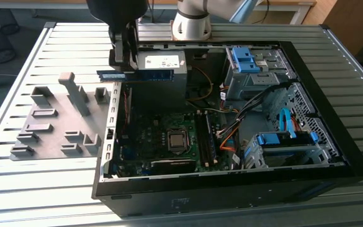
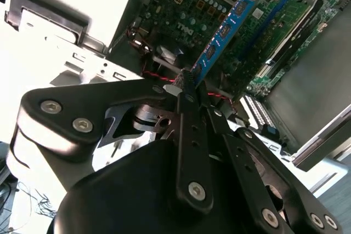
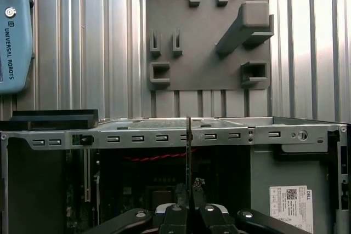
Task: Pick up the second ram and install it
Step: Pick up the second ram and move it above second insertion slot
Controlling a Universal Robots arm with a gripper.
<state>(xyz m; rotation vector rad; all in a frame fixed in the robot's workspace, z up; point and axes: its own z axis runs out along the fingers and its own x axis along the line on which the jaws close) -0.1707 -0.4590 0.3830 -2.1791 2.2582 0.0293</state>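
Observation:
The second ram [image 1: 149, 75] is a thin blue strip held level over the back left corner of the open computer case [image 1: 232, 189], above its wall. My gripper [image 1: 123, 70] is shut on it near its middle. In the second wrist view the black fingers [image 2: 186, 113] pinch the ram [image 2: 227, 28], which points out over the green motherboard [image 2: 285, 4]. In the first wrist view the ram [image 3: 188, 146] shows edge-on as a thin line rising from the gripper [image 3: 189, 204]. The motherboard's long memory slots [image 1: 205, 137] lie lower in the case, towards the exterior view's right of the gripper.
A grey holder plate [image 1: 49, 137] with upright blocks lies on the slatted table on the exterior view's left of the case. Inside the case are a power supply [image 1: 159, 61], loose cables [image 1: 232, 127] and blue drive cages [image 1: 285, 139]. The arm's base [image 1: 191, 21] stands behind.

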